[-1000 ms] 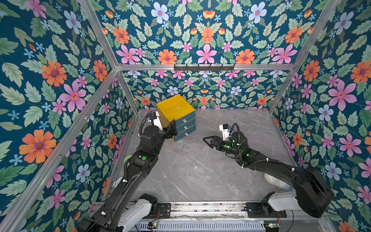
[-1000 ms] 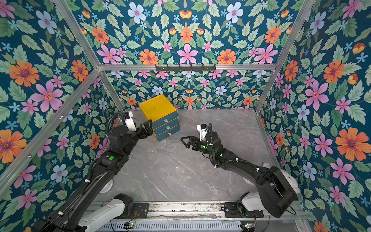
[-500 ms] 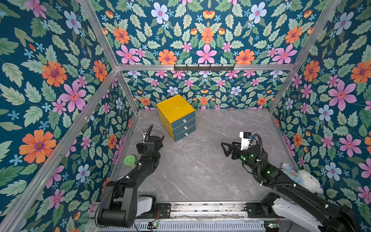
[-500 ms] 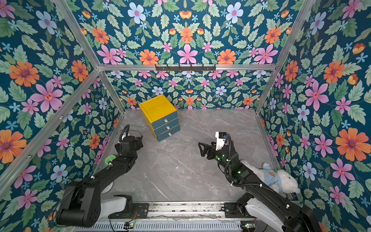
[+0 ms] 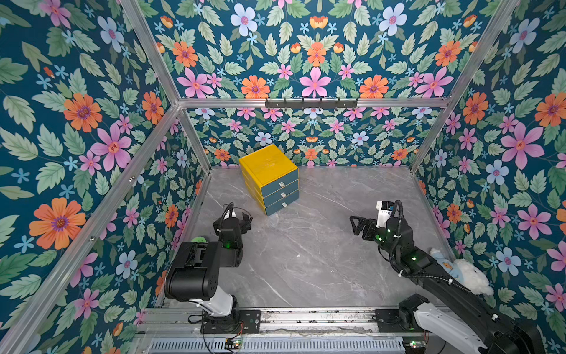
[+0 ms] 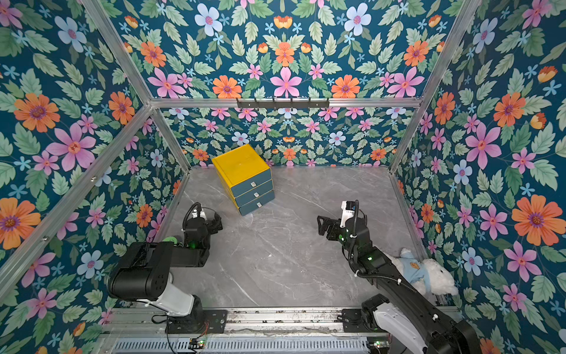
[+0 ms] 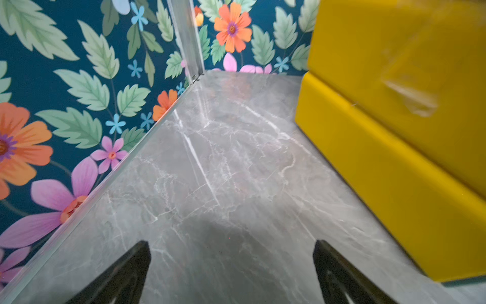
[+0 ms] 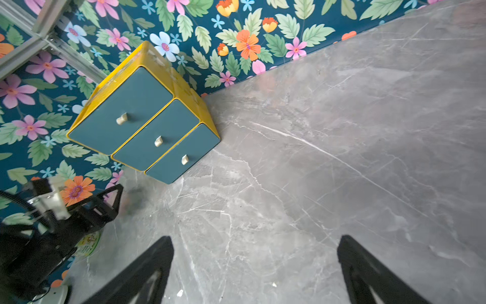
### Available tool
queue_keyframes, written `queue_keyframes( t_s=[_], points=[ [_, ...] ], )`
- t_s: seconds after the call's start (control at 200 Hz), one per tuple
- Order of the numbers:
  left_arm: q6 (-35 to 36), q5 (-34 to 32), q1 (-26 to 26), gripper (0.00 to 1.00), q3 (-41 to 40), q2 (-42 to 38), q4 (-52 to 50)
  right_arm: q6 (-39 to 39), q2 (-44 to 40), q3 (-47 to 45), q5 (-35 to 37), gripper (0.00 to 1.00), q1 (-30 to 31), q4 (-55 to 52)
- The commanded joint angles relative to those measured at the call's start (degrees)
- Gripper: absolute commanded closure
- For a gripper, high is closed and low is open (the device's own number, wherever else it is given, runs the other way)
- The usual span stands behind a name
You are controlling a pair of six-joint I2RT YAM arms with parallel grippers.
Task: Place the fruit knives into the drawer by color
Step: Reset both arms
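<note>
The drawer (image 5: 269, 179) (image 6: 243, 177) is a small yellow cabinet with three dark teal fronts, all pushed in, standing at the back left of the grey marble floor. No fruit knives show in any view. In both top views my left gripper (image 5: 246, 220) (image 6: 216, 221) hangs low in front of the cabinet's left side, near the left wall, open and empty. My right gripper (image 5: 354, 226) (image 6: 320, 226) is out on the right, pointing left, also open and empty. The left wrist view shows the cabinet's yellow side (image 7: 394, 136) beyond my left gripper (image 7: 231, 244). The right wrist view shows the three fronts (image 8: 142, 118) far beyond my right gripper (image 8: 256, 239).
A white plush toy in a light blue shirt (image 5: 459, 269) (image 6: 424, 271) lies against the right wall behind my right arm. A small green round object (image 5: 199, 239) (image 6: 168, 239) sits by the left wall beside my left arm. Floral walls close in three sides.
Both arms have drawn back from the cabinet toward the front. The left arm has folded down near the left wall, and the right has swung right, uncovering the plush toy. Both grippers stayed open.
</note>
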Motion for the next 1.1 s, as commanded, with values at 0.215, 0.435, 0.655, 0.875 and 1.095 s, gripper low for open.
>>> queue_keyframes(
  t_s=[0.215, 0.435, 0.655, 0.875, 1.095],
  points=[
    [-0.27, -0.90, 0.41, 0.01, -1.87, 1.12, 10.81, -8.40, 4.80, 3.46, 10.25, 0.01, -5.47, 0.58],
    [-0.35, -0.84, 0.47, 0.00, -1.79, 1.07, 10.47, -16.27, 13.55, 2.79, 25.18, 0.01, -12.08, 4.82],
    [-0.15, -0.90, 0.45, 0.01, -1.74, 1.14, 10.42, -23.53, 24.42, -2.42, 21.33, 0.01, -17.33, 21.94],
    [-0.09, -0.92, 0.37, 0.01, -1.69, 1.15, 10.29, -24.02, 28.40, -6.77, 11.18, 0.01, -22.66, 35.12],
    [-0.09, -0.98, 0.37, 0.00, -1.61, 1.15, 10.28, -24.88, 30.74, -12.38, 2.93, 0.01, -25.34, 46.32]
  ],
)
